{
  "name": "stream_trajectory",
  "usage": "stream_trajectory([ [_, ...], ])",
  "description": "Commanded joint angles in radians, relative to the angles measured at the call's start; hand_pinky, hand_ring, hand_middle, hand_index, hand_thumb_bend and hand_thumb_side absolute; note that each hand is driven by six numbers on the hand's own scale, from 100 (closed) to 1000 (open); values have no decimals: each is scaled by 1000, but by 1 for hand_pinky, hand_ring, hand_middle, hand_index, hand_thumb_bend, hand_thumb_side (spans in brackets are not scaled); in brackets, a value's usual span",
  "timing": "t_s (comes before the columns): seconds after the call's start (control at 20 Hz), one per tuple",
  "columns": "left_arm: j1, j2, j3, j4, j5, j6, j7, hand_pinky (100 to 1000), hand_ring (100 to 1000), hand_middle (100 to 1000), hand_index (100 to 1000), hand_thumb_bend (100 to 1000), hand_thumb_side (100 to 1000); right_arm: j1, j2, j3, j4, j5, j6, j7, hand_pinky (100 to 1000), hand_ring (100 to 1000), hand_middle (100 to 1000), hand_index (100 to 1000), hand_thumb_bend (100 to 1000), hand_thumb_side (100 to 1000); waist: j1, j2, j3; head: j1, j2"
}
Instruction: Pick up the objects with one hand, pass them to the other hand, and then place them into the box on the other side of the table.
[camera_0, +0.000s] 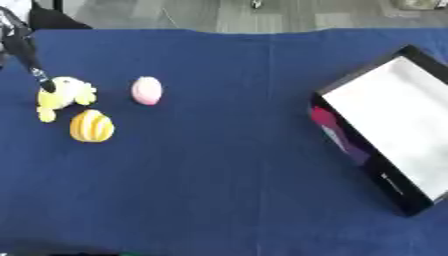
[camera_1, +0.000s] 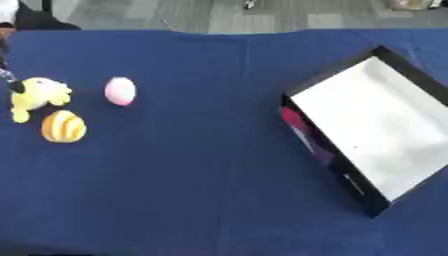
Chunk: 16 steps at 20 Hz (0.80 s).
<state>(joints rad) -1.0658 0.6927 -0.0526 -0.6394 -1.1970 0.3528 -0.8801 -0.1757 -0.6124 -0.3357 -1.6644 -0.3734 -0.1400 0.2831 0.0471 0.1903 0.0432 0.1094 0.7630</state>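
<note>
Reach stage, first pick. The left hand (camera_0: 26, 52) enters from the upper left corner, and its dark fingers (camera_0: 42, 80) slant down to the top of the yellow toy (camera_0: 63, 96). The fingertip appears to touch or overlap the toy's upper edge; whether contact is made cannot be settled from here. Only a narrow dark length of the fingers shows, so I cannot tell whether they are spread or closed, and nothing looks to be held yet. The right hand is not in sight.

The toy lies on the blue tabletop (camera_0: 219, 175) directly under and just forward of the fingertips. A striped ball (camera_0: 92, 126) sits just beyond the toy on the near side, close to it but seemingly apart. A pink egg (camera_0: 147, 90) rests off to the fingers' right, near the toy, with a gap of cloth between. The box (camera_1: 329, 159) stands well apart, far across the tabletop to the right, tilted askew, its white floor bare and its dark wall facing the toys.

Judgement: no thing has been passed or boxed, so the task is at its start. The next move likely calls for the fingers to settle around the toy without nudging the ball, then lift it toward the middle, where the right hand would have to come in to receive it.
</note>
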Motion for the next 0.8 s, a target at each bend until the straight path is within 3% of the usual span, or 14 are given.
stream_trajectory([
  [0.05, -14, 21, 12, 1, -29, 24, -27, 900, 872, 857, 844, 884, 145, -7, -35, -2, -10, 9, -3, 6, 1000, 1000, 1000, 1000, 100, 545, -9, -2, 0, 10, -9],
  [0.8, 22, -14, 48, 40, -87, 86, -27, 896, 866, 853, 840, 857, 110, -4, -15, 3, -6, 32, -4, 16, 1000, 1000, 1000, 1000, 100, 551, -16, 14, -7, 40, -20],
])
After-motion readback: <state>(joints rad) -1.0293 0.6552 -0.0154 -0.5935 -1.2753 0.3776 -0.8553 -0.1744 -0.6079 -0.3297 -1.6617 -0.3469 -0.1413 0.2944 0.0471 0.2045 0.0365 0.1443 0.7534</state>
